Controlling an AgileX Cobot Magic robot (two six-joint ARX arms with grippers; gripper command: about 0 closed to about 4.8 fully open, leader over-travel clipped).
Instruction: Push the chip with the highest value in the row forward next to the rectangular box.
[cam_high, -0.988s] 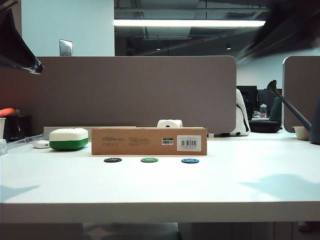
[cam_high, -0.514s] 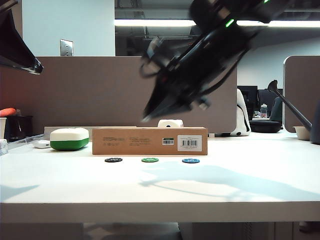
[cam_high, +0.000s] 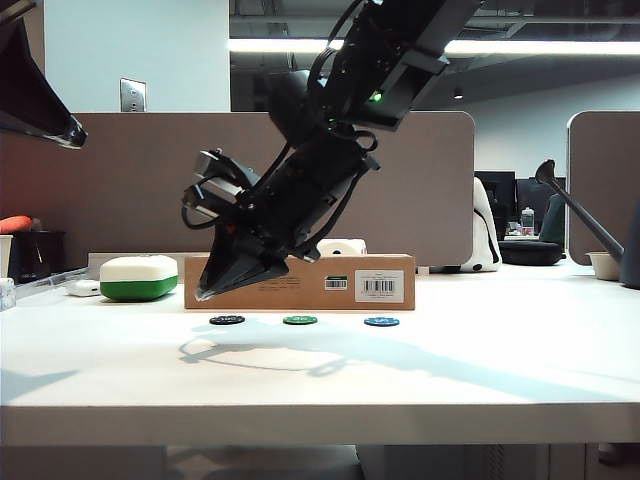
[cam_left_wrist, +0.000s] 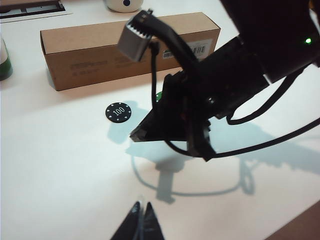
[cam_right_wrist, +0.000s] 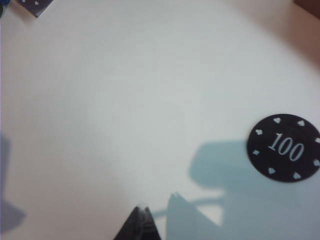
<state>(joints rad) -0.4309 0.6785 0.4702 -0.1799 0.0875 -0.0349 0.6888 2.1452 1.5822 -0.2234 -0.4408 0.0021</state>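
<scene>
Black chip (cam_left_wrist: 119, 112), light and slick: nudge its near edge. Right pincer (cam_high: 205, 294) hovers pressed together; left pincer (cam_left_wrist: 140, 220) likewise, well back.

My exterior view sits low at the table's (cam_high: 320, 380) front edge, facing the partition. My left wrist view looks down from farther off; my right wrist view hovers close. All three share the black chip (cam_high: 227, 320) (cam_left_wrist: 119, 111) (cam_right_wrist: 283, 148).

green chip (cam_left_wrist: 158, 96) mostly hidden behind right arm, box print (cam_high: 262, 284) too small to read
</scene>
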